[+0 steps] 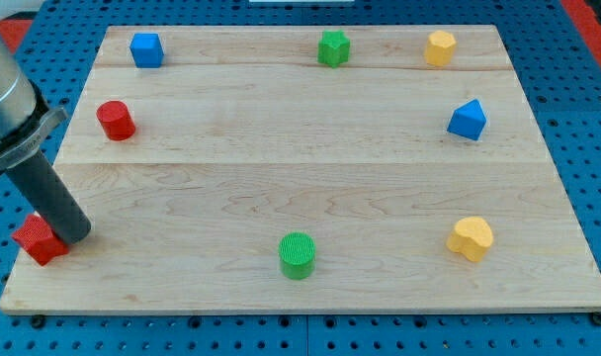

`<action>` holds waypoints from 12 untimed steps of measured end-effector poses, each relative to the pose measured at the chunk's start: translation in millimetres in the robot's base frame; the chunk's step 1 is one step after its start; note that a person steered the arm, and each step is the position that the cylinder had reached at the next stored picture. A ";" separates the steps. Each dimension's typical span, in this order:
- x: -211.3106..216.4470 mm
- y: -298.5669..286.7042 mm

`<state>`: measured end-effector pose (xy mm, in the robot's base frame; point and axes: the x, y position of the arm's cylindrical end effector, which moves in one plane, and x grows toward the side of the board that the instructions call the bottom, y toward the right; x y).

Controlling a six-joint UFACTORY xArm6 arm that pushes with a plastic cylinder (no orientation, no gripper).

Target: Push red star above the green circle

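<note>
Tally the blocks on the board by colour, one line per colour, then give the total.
Red: 2, the red star and the red cylinder
Blue: 2, the blue cube and the blue prism
Green: 2, the green circle and the green star
Yellow: 2, the yellow hexagon and the yellow heart
Total: 8

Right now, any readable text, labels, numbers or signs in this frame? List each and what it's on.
None. No text, label, number or sign shows on the wooden board, on any block such as the red star or green circle, on the blue pegboard around it, or on the rod above my tip.
</note>
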<state>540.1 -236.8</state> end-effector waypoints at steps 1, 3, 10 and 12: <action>13.5 35.3; 78.4 -8.9; -4.2 -2.2; -22.6 -17.0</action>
<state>517.5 -253.7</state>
